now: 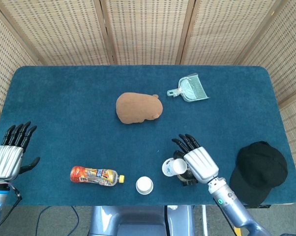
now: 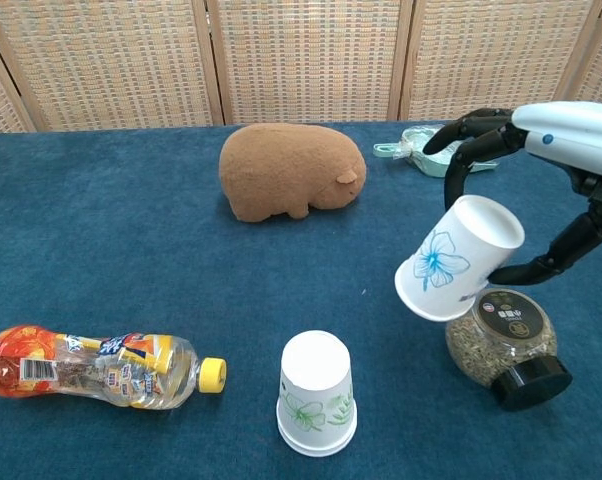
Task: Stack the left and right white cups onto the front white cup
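My right hand (image 1: 198, 162) (image 2: 541, 170) holds a white cup with a blue flower print (image 2: 457, 259) (image 1: 171, 167) in the air, tilted, mouth down and to the left. It hangs above the table to the right of the front white cup (image 2: 317, 393) (image 1: 144, 185), which stands upside down near the table's front edge. My left hand (image 1: 10, 150) stays open at the far left edge of the table, holding nothing. I see no third white cup in either view.
A round jar of seeds with a black lid (image 2: 501, 346) lies just under the held cup. A plastic bottle (image 2: 96, 368) lies front left. A brown plush animal (image 2: 289, 170), a green dustpan (image 1: 190, 89) and a black cap (image 1: 258, 167) are also on the blue table.
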Controlling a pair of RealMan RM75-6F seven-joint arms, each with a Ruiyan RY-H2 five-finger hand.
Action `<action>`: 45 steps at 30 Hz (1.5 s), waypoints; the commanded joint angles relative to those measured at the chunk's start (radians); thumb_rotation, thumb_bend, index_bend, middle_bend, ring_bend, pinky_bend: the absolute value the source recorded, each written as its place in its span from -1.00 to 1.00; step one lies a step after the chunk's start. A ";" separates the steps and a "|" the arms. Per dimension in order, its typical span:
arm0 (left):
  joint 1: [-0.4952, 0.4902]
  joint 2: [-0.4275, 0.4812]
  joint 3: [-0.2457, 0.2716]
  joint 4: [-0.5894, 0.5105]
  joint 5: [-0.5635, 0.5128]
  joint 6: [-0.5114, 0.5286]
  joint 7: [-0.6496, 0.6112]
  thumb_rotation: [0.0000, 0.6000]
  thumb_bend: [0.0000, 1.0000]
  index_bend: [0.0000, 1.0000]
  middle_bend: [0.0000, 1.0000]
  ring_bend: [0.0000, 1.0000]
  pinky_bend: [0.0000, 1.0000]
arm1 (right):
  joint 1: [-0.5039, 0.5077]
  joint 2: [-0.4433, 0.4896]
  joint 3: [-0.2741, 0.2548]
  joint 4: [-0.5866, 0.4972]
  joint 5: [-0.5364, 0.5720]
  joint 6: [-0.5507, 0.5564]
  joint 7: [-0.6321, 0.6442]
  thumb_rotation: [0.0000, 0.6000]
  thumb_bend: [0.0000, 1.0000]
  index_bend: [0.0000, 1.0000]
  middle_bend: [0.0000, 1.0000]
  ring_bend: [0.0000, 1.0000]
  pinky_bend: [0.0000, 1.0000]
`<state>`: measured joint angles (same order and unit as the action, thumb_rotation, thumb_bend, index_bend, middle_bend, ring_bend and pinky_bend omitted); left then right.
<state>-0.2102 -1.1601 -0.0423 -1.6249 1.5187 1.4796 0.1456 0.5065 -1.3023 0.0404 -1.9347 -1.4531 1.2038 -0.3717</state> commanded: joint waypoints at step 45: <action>0.002 0.016 -0.018 0.019 -0.011 -0.040 -0.069 1.00 -0.46 -0.91 -1.00 -1.00 -1.00 | -0.006 -0.273 -0.010 -0.028 -0.006 -0.049 -0.232 1.00 -0.57 -0.08 -0.63 -0.90 -0.77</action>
<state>-0.2081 -1.1441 -0.0600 -1.6057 1.5077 1.4397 0.0769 0.5001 -1.5732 0.0309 -1.9603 -1.4598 1.1558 -0.6011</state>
